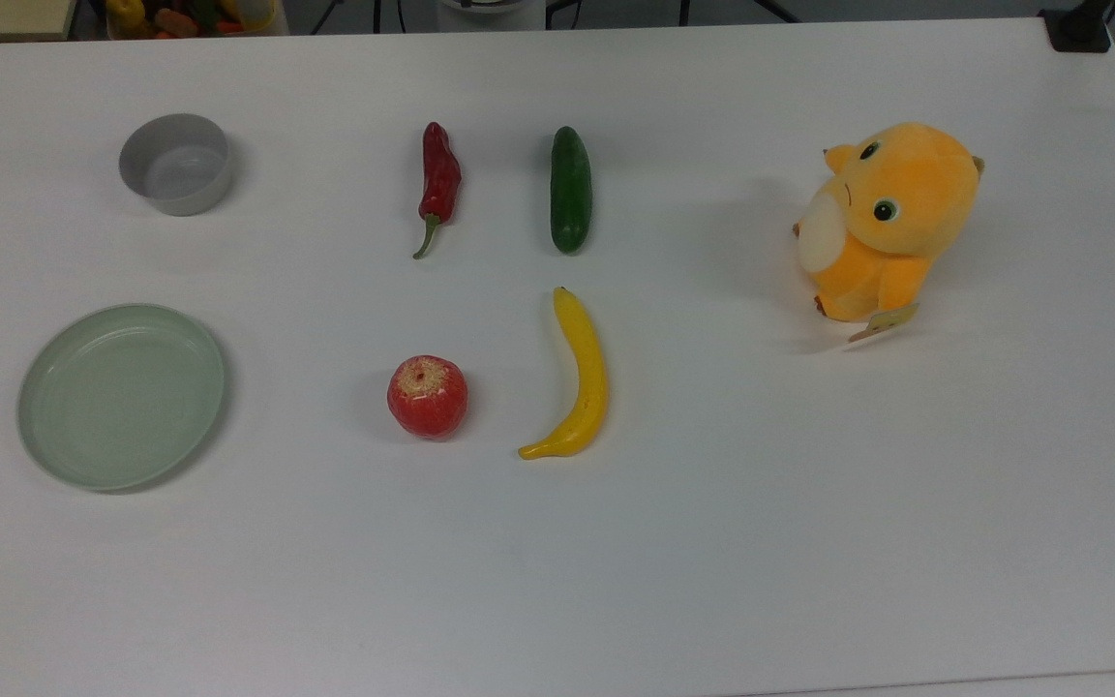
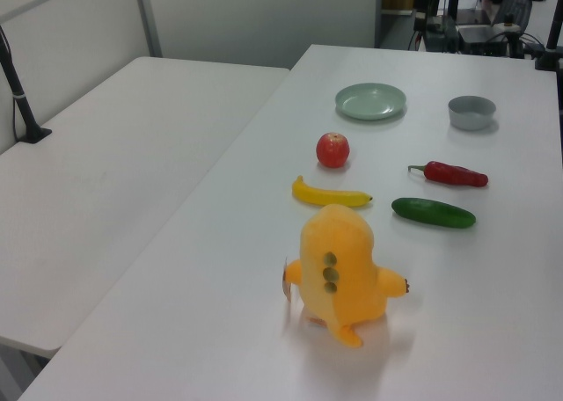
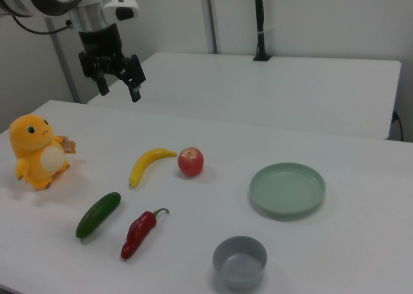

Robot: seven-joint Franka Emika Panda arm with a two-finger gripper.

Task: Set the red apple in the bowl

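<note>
The red apple point(image 1: 428, 396) point(image 2: 332, 149) point(image 3: 190, 161) rests on the white table, stem dimple up, beside a yellow banana point(image 1: 578, 380). The small grey bowl point(image 1: 175, 164) point(image 2: 471, 113) point(image 3: 240, 262) stands empty at the top view's upper left, well apart from the apple. In the right view my gripper point(image 3: 119, 89) hangs high above the table's far side, fingers spread open with nothing between them, up and to the right view's left of the apple.
A pale green plate point(image 1: 121, 394) point(image 3: 287, 189) lies near the bowl. A red chili pepper point(image 1: 438, 183), a green cucumber point(image 1: 570, 189) and an orange plush toy point(image 1: 891, 218) also lie on the table. A second white table point(image 2: 106, 172) adjoins.
</note>
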